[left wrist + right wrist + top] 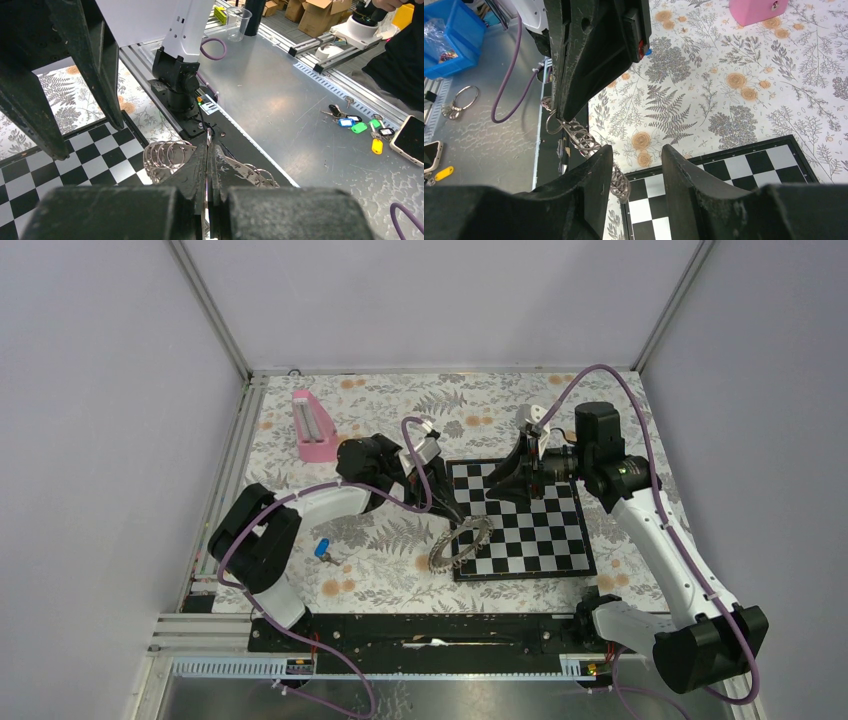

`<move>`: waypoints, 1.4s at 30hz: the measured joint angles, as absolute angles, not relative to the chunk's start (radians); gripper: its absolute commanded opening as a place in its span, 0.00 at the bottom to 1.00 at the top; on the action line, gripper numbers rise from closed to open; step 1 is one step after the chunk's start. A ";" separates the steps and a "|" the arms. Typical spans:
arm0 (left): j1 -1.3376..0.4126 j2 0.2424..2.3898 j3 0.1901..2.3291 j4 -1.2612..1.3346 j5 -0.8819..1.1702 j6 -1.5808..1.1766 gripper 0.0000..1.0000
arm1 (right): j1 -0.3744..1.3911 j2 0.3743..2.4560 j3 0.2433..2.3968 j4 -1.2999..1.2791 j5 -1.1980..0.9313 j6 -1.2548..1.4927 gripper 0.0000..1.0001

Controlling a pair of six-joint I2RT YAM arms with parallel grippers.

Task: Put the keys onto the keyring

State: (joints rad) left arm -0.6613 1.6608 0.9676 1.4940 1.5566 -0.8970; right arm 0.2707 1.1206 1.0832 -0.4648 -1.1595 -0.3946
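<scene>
left fingers [192,175] pinch the dark-grey chain-like metal keyring [460,541], right fingers [694,175] spread; small blue-headed key [322,549] sits apart on floral bench [395,585], blade unclear.

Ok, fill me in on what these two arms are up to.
The left tool is shut on the rim of the keyring and holds it at the near-left corner of the chessboard. The right tool is open and holds nothing; it hovers over the far side of the board, pointed toward the ring. The blue key lies untouched on the floral cloth left of the board, so no key is on the ring yet.
</scene>
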 measured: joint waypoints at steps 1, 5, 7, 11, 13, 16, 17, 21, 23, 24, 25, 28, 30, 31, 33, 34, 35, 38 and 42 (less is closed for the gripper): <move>-0.664 1.661 0.968 1.494 1.557 -0.893 0.00 | 0.271 1.121 1.083 -0.472 -1.159 -0.404 0.48; -0.670 1.659 0.968 1.495 1.561 -0.882 0.00 | 0.271 1.120 1.083 -0.489 -1.159 -0.425 0.48; -0.670 1.657 0.968 1.495 1.562 -0.879 0.00 | 0.271 1.119 1.082 -0.490 -1.159 -0.431 0.48; -0.670 1.657 0.968 1.495 1.563 -0.884 0.00 | 0.270 1.108 1.081 -0.495 -1.152 -0.442 0.48; -0.669 1.657 0.968 1.495 1.563 -0.897 0.00 | 0.270 1.100 1.081 -0.503 -1.145 -0.448 0.49; -0.665 1.657 0.968 1.495 1.554 -0.928 0.00 | 0.270 1.094 1.083 -0.521 -1.141 -0.450 0.49; -0.664 1.657 0.968 1.496 1.547 -0.941 0.00 | 0.270 1.094 1.085 -0.527 -1.139 -0.450 0.49; -0.649 1.666 0.973 1.496 1.511 -0.983 0.00 | 0.271 1.095 1.112 -0.551 -1.134 -0.449 0.49; -0.632 1.681 0.982 1.496 1.486 -1.003 0.00 | 0.273 1.096 1.128 -0.554 -1.134 -0.449 0.49; -0.622 1.686 0.983 1.495 1.473 -1.009 0.00 | 0.273 1.096 1.135 -0.556 -1.133 -0.449 0.49; -0.613 1.691 0.983 1.495 1.460 -1.014 0.00 | 0.273 1.097 1.142 -0.557 -1.133 -0.448 0.49; -0.587 1.704 0.984 1.495 1.419 -1.021 0.00 | 0.274 1.102 1.153 -0.557 -1.124 -0.440 0.48; -0.571 1.713 0.994 1.489 1.392 -1.020 0.00 | 0.274 1.111 1.159 -0.556 -1.114 -0.429 0.48; -0.563 1.717 1.002 1.477 1.378 -1.016 0.00 | 0.274 1.118 1.163 -0.555 -1.108 -0.422 0.48; -0.549 1.720 1.018 1.428 1.351 -0.985 0.00 | 0.275 1.127 1.166 -0.551 -1.096 -0.410 0.48; -0.543 1.720 1.026 1.396 1.340 -0.962 0.00 | 0.275 1.132 1.168 -0.547 -1.088 -0.403 0.48; -0.537 1.720 1.034 1.359 1.330 -0.936 0.00 | 0.275 1.138 1.171 -0.540 -1.080 -0.393 0.48; -0.524 1.720 1.053 1.251 1.303 -0.859 0.00 | 0.275 1.146 1.178 -0.519 -1.057 -0.366 0.48; -0.518 1.717 1.054 1.119 1.247 -0.772 0.00 | 0.275 1.156 1.180 -0.474 -1.047 -0.321 0.48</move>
